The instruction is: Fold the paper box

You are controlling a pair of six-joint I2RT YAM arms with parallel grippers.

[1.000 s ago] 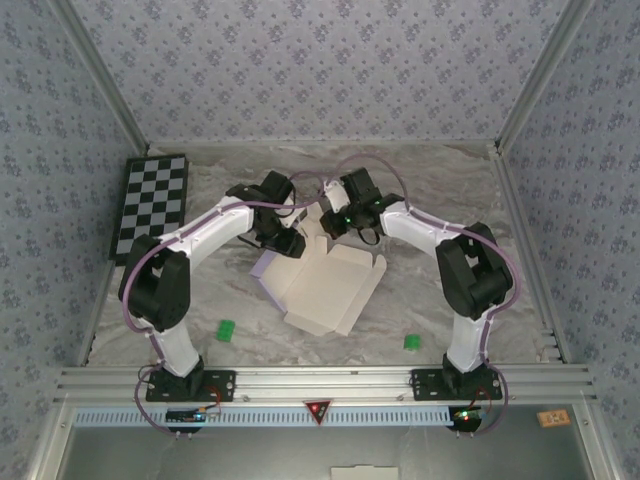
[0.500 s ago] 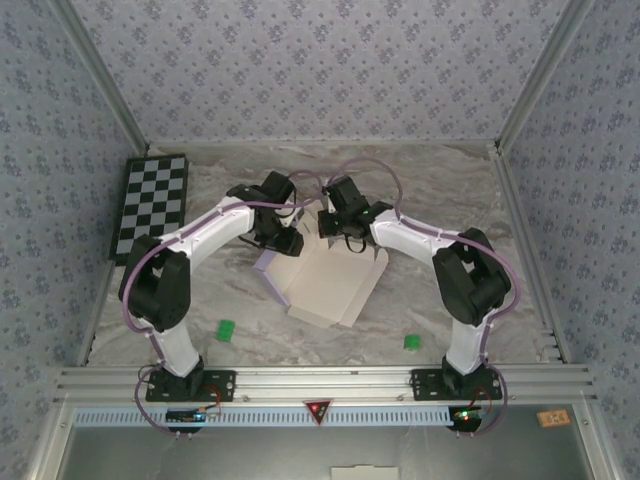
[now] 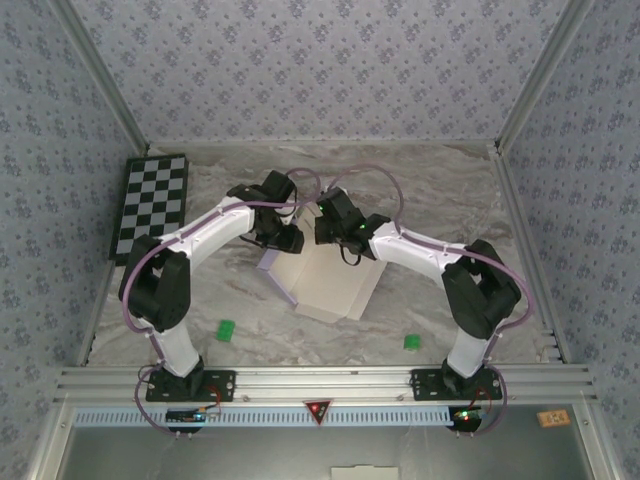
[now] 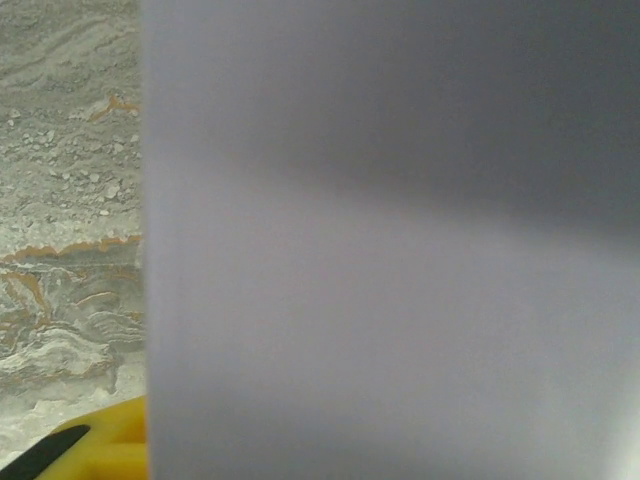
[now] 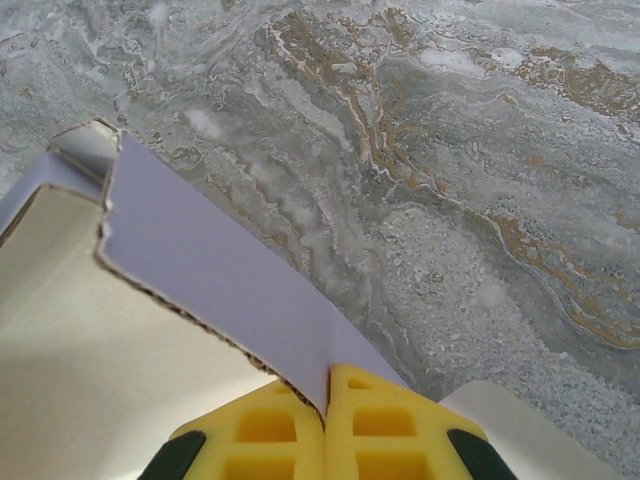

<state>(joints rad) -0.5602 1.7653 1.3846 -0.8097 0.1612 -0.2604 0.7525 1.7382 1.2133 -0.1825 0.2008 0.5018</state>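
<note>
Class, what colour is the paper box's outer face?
Pale lavender on the paper box, clearest in the right wrist view.

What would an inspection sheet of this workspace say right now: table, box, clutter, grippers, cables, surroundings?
Surface: marble-patterned table, flat.
Job's things: paper box partly folded, cream inside facing up, lavender left panel raised.
Clutter: checkerboard at the far left; two small green pieces near the front, apart from the box.
Grippers: right gripper shut on a lavender flap of the box; left gripper at the raised panel, open or shut cannot be told.
Cables: lavender cables run along both arms and arch above the wrists.
Surroundings: patterned walls on three sides, metal rail at the front.
</note>
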